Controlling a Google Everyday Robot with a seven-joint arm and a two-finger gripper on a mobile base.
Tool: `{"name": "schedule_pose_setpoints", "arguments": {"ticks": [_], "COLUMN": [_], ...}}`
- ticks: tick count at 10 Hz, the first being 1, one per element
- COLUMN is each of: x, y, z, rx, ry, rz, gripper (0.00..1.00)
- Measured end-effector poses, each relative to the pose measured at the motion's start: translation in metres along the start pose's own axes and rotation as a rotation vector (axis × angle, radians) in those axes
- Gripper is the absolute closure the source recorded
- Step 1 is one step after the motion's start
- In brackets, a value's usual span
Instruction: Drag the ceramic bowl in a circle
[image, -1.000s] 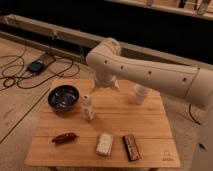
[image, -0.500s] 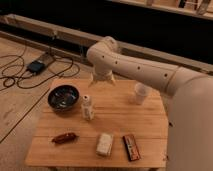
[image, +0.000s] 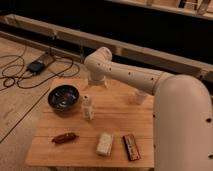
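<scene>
Hand (image: 96, 81) hangs over the back of the bench (image: 122, 119), near the ceramic bowl (image: 64, 97) on the left side but apart from it. Released, not clenched. Step in hand, we judge: reaching the bowl. We'd hook the rim nearest the hand and keep the circle tight, as the small bottle (image: 88, 107) stands just beside it. Wooden slat bench, dim room, cables (image: 20, 75) on the floor to the left.

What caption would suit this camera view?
Robot hand hovers above the far edge of the table, apart from the ceramic bowl.
</scene>
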Motion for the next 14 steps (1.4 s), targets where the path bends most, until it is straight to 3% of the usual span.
{"name": "schedule_pose_setpoints", "arguments": {"ticks": [4,7,11,12,14], "x": [0.007,0.018,0.019,0.019,0.023], "y": [-0.026,-0.039,-0.062,-0.065,-0.069], "z": [0.048,0.071,0.097,0.1,0.104], "rx": [0.042,0.071,0.071,0.07,0.056], "ry": [-0.033,-0.046,-0.081,-0.084,-0.09], "rz": [-0.05,-0.074,-0.147,-0.159,-0.181], "gripper": [0.2,0.2,0.2,0.23,0.45]}}
